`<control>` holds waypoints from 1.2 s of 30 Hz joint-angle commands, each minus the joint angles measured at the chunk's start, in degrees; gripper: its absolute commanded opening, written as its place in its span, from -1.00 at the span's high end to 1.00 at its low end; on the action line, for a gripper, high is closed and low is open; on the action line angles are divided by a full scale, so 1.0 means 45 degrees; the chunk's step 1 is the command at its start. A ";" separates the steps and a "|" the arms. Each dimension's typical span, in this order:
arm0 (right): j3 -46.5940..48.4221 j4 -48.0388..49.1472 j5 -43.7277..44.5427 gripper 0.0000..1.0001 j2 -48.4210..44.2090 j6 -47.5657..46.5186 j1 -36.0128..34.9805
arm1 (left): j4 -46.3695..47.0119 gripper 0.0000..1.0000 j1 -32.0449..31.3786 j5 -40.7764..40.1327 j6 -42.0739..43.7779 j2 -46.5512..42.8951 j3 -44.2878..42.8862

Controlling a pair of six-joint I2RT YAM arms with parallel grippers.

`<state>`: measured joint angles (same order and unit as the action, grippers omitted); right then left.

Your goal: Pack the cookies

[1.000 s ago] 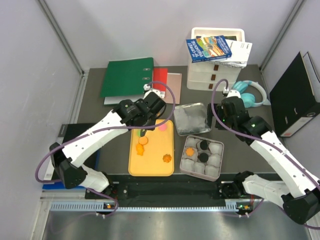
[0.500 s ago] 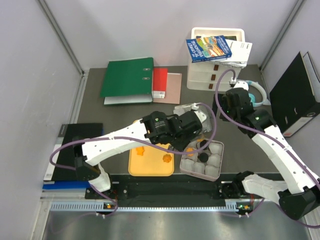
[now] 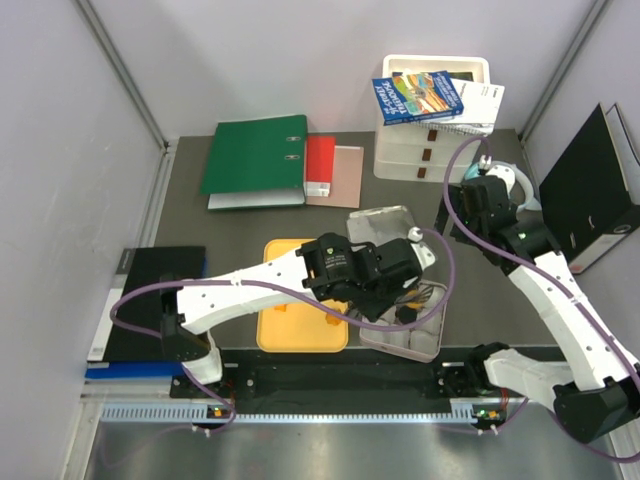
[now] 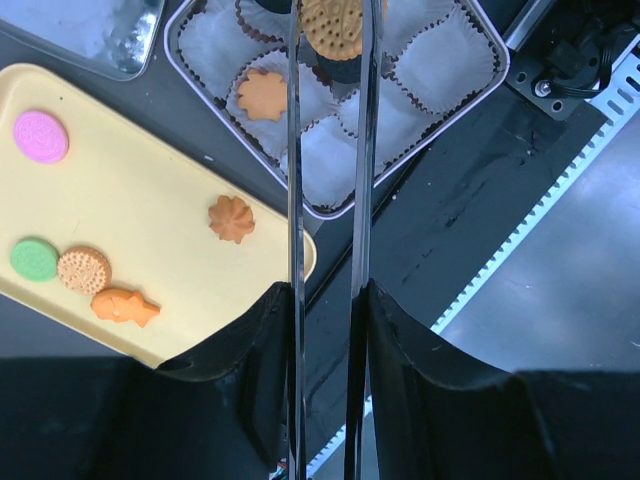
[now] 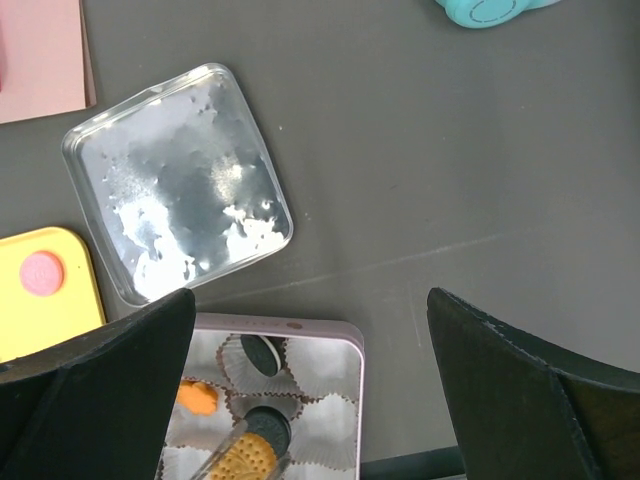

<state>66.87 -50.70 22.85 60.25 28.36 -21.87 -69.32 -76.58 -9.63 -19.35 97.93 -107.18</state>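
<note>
5 cookies (image 4: 231, 218) on tray (image 4: 150, 150), 3 in box (image 5: 300, 326), 1 btwn L fingers (image 4: 294, 150).

The left arm (image 3: 250, 290) stretches high and far across to its own right, with the left gripper (image 4: 333, 22) pointing downward. Its two long, thin fingers (image 4: 295, 150) stand narrowly apart, pinching a round tan cookie (image 4: 332, 30) near their tips. The right arm (image 3: 560, 300) is raised, elbow bent. The right gripper (image 5: 310, 300) faces down, jaws spread wide and empty.
</note>
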 commanded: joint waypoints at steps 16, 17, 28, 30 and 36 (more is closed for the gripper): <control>0.0394 -0.0258 -0.0098 -0.98 -0.0732 0.0202 0.0133 | 0.2142 0.54 -0.0034 -0.0750 0.1234 0.1323 -0.0402; 0.0374 -0.0238 -0.0098 -0.98 -0.0732 0.0202 0.0133 | 0.2317 0.54 -0.0034 -0.0770 0.1254 0.1362 -0.0441; 0.0159 -0.0081 -0.0137 -0.98 -0.0771 0.0143 0.0133 | 0.3020 0.49 -0.0015 -0.0946 0.1488 0.1792 -0.0441; 0.0101 -0.0023 -0.0176 -0.98 -0.0771 0.0124 0.0133 | 0.3138 0.45 -0.0014 -0.0966 0.1527 0.1871 -0.0441; 0.0042 0.0016 -0.0215 -0.98 -0.0791 0.0143 0.0133 | 0.3470 0.34 0.0005 -0.1161 0.1586 0.1929 -0.0402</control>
<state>66.81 -51.90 22.37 58.11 28.73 -21.85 -57.80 -76.75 -13.23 -13.28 106.91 -107.48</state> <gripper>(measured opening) 0.987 0.383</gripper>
